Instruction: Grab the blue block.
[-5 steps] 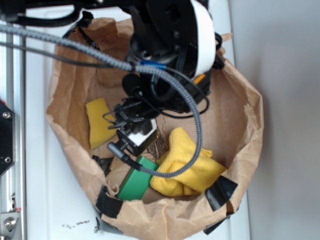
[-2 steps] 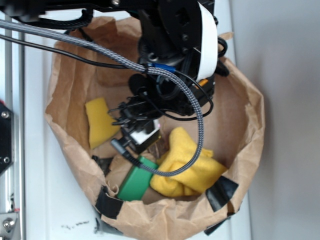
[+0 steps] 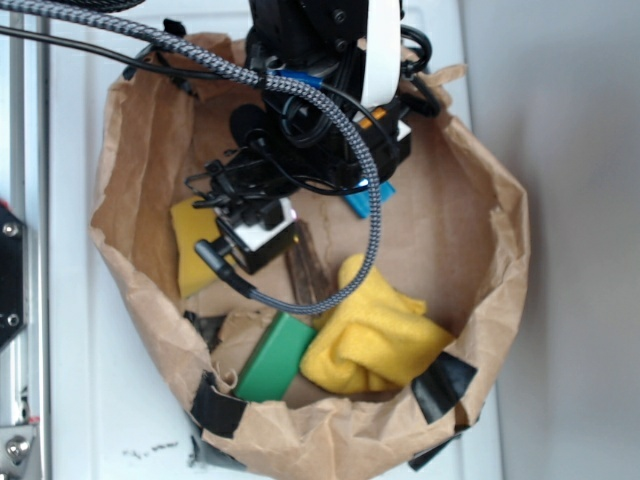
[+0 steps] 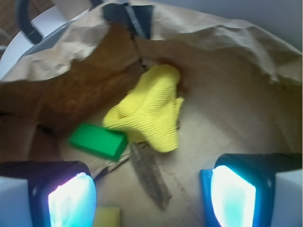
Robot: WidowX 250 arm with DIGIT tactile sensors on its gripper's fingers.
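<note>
Blue block (image 3: 366, 199) shows in the exterior view only as a small bright sliver on the floor of the brown paper bag (image 3: 480, 250), poking out beside the arm's black wrist housing, which covers the rest. The gripper (image 3: 262, 236) hangs inside the bag, left of that sliver; from here I cannot tell how its fingers stand. A yellow sponge (image 3: 190, 250) lies just beside it to the left. A green block (image 3: 274, 357) and a crumpled yellow cloth (image 3: 375, 335) sit lower in the bag, touching each other.

The wrist view shows the two fingers (image 4: 71, 198) spread wide with nothing between them — only the bag floor shows in the gap, with a brown piece of wood and a corner of the yellow sponge lying on it. A blue edge (image 4: 205, 194), apparently the block, sits against the right-hand finger. Beyond lie the cloth (image 4: 149, 111) and green block (image 4: 97, 140).
</note>
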